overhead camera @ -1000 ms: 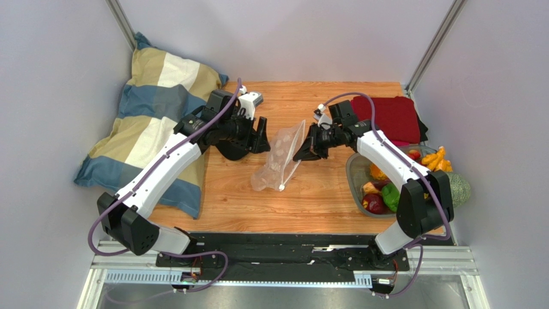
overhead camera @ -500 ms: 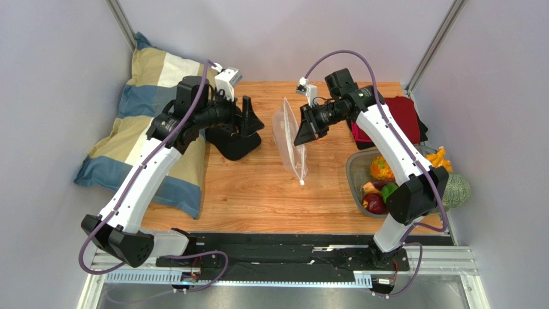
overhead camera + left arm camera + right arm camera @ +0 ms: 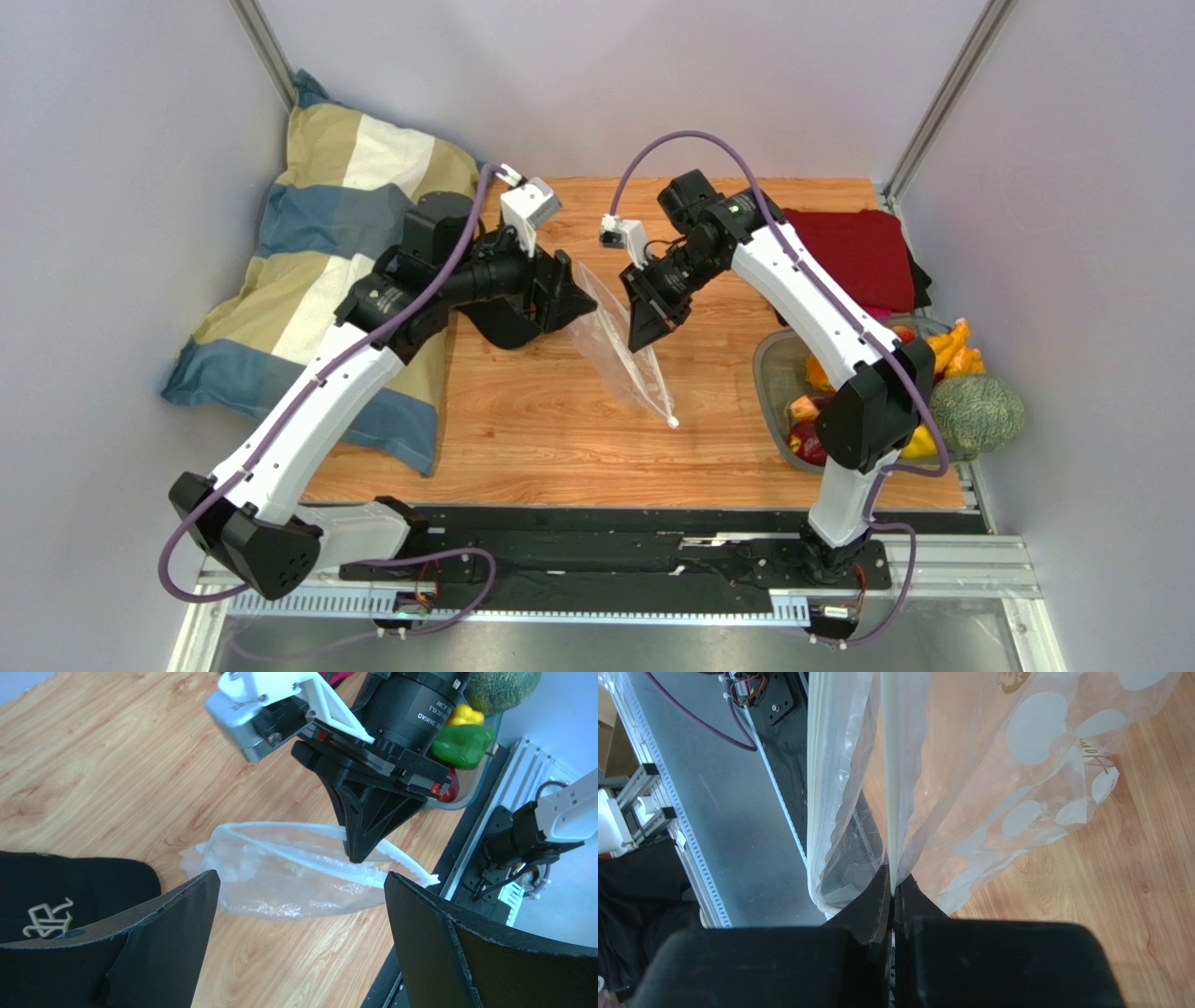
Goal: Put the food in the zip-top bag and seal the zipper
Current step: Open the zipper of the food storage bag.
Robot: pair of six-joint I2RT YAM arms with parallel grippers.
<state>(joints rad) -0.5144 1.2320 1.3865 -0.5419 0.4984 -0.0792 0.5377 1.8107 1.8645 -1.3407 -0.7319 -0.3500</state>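
Observation:
My right gripper (image 3: 650, 326) is shut on one zipper strip (image 3: 895, 756) of the zip-top bag (image 3: 627, 346). The bag hangs slanted above the table, with its white end tab (image 3: 672, 419) lowest. In the left wrist view the bag (image 3: 281, 882) has its mouth partly open, and the right gripper (image 3: 359, 852) pinches the zipper (image 3: 330, 864). My left gripper (image 3: 300, 882) is open and empty, just left of the bag, its jaws standing either side of it without touching. The food (image 3: 818, 420) lies in the grey tray (image 3: 770, 378) at the right. A green pepper (image 3: 460, 742) shows there.
A black cap (image 3: 502, 325) lies under the left gripper. A striped pillow (image 3: 316, 280) covers the left side. A red cloth (image 3: 856, 252) lies at the back right, and a green melon (image 3: 979, 413) and orange pieces (image 3: 954, 346) lie beside the tray.
My right gripper has lifted the bag a little higher. My left arm has risen, then swung right toward the bag.

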